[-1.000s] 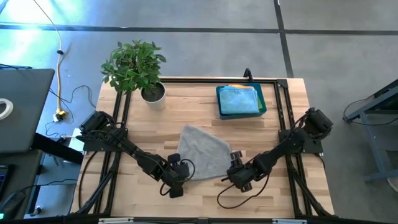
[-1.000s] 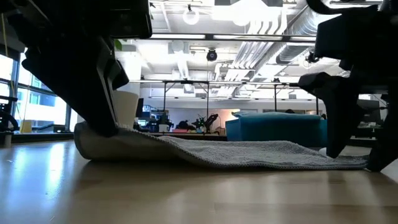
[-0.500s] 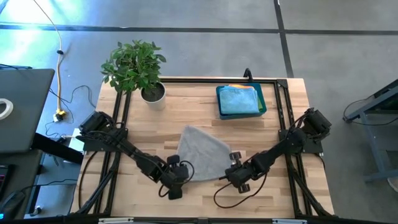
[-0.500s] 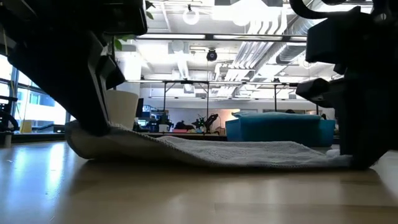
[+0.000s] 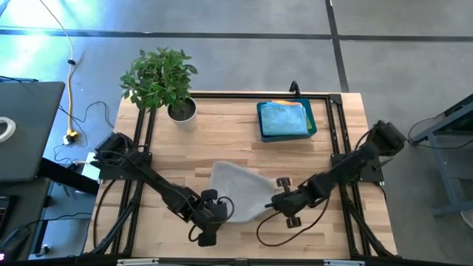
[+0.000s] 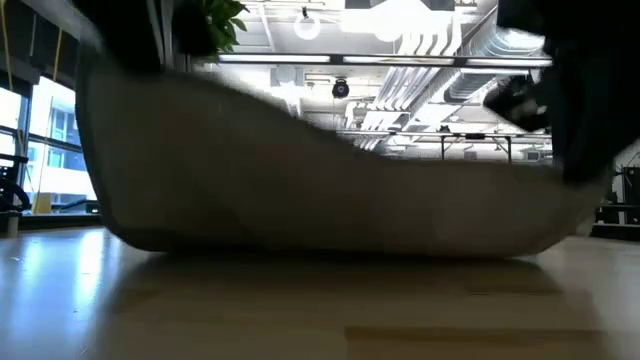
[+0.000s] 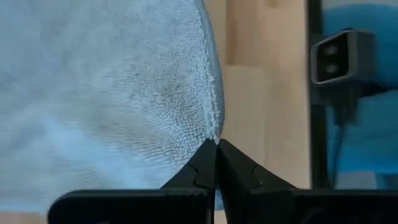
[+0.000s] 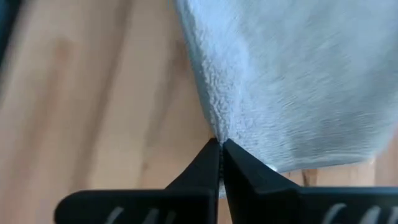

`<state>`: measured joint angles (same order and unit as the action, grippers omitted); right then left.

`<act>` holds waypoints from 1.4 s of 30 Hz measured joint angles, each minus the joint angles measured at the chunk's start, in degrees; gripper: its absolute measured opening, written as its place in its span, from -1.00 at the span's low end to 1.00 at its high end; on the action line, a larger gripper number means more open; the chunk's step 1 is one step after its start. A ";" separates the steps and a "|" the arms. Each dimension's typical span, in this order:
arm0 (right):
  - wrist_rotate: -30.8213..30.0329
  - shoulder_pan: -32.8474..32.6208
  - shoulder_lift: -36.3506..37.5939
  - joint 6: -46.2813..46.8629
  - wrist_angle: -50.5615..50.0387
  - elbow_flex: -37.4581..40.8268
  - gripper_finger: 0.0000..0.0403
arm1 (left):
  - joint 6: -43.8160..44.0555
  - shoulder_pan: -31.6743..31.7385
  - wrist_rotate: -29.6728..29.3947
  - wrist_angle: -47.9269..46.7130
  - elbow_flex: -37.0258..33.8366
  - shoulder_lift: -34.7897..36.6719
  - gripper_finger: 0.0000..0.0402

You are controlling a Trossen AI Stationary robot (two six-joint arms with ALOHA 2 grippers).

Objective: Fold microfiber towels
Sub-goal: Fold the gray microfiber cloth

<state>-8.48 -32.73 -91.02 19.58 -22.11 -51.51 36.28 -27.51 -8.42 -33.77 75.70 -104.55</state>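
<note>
Pinching the grey towel by its near corners, my left gripper and right gripper start its first fold; more cloths wait in the blue bin.

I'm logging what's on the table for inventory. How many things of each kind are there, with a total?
Grey towel, held by both grippers: 1
Blue bin with a light blue towel on top of its stack: 1
Potted plant: 1
Total: 3, not counting towels in the bin, whose number cannot be told.
</note>
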 joint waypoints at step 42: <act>4.23 -1.42 33.31 8.59 3.06 -0.26 -1.00 | -12.17 -0.32 -10.12 -35.90 39.19 -0.37 -1.00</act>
<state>-4.25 -34.15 -57.71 28.17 -19.04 -51.77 24.11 -27.83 -18.54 -69.67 114.89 -104.92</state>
